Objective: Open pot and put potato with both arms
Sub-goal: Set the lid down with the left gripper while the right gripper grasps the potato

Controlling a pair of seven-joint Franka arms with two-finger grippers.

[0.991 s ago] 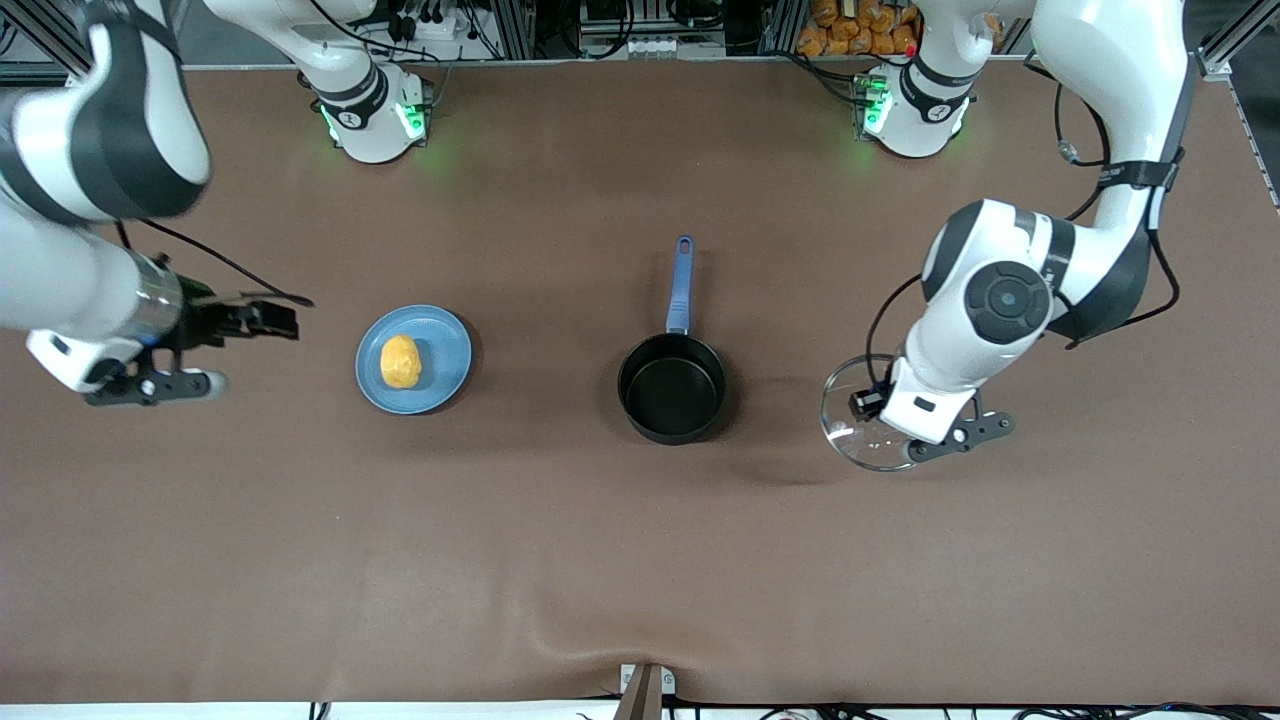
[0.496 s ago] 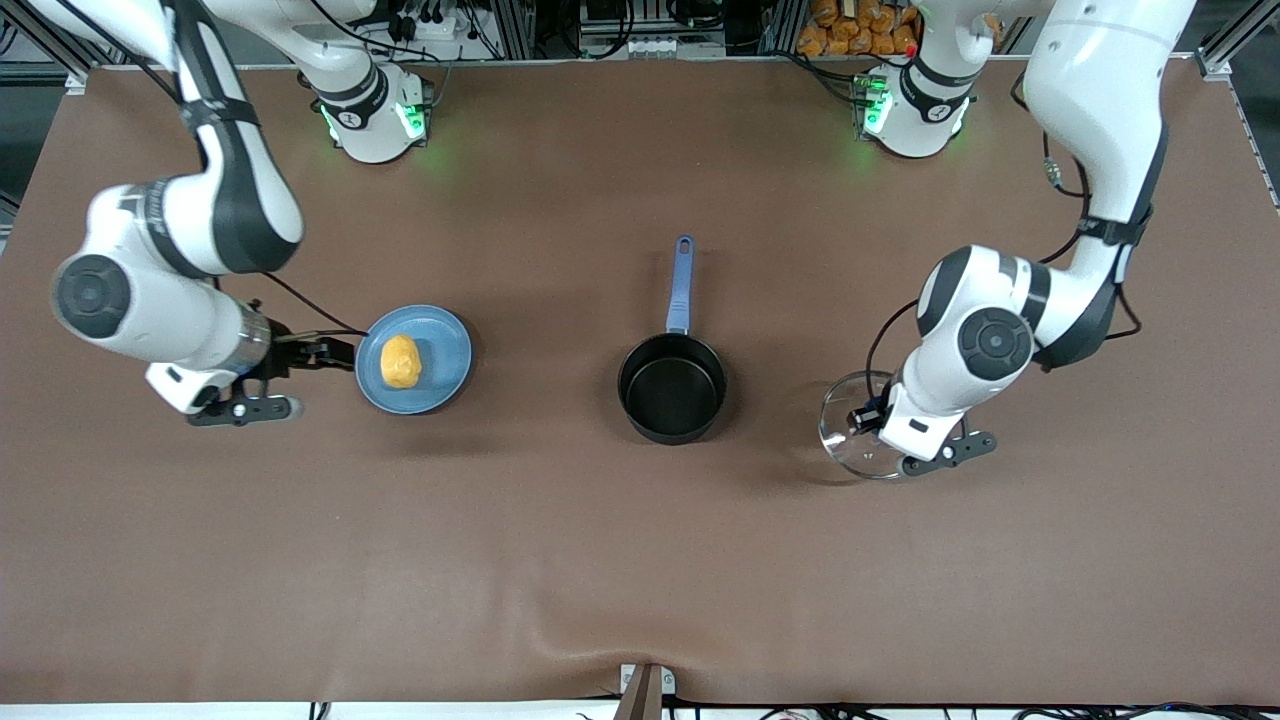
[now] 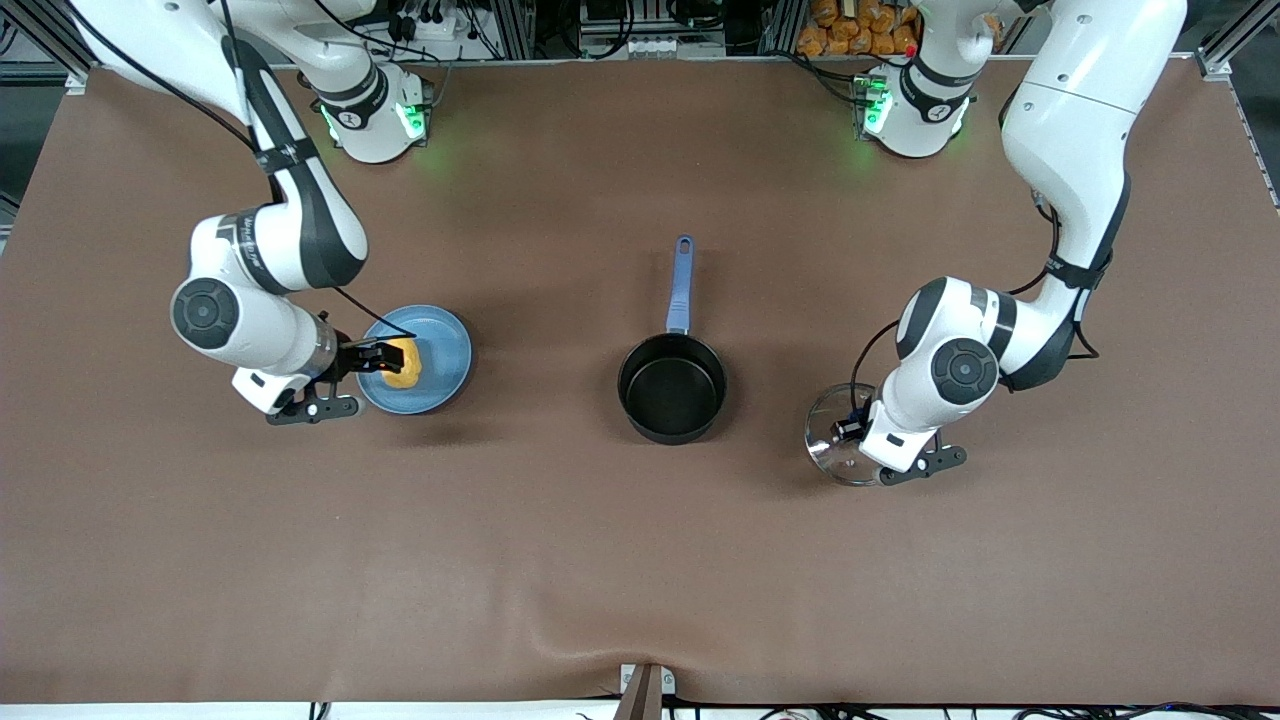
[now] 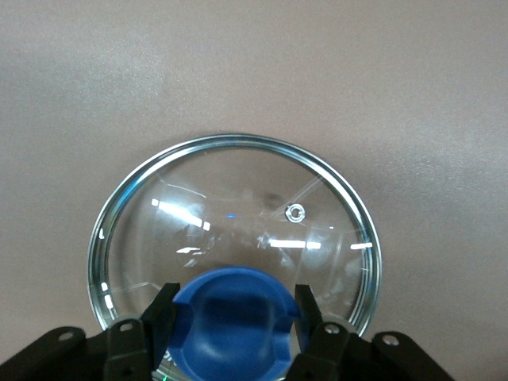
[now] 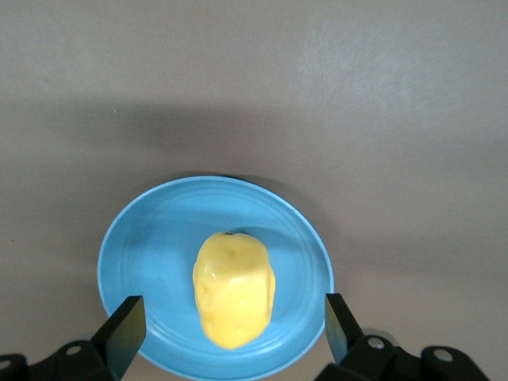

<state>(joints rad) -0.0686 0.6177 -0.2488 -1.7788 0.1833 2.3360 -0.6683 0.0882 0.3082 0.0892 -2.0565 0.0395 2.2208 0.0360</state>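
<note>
The left arm bends down from its base, its left gripper (image 4: 234, 317) pointing at the table with both fingers clamped on the blue knob (image 4: 232, 316) between them. The right arm reaches down likewise, the right gripper (image 5: 234, 329) hanging with fingers spread wide, the potato (image 5: 234, 290) directly below between them.
</note>
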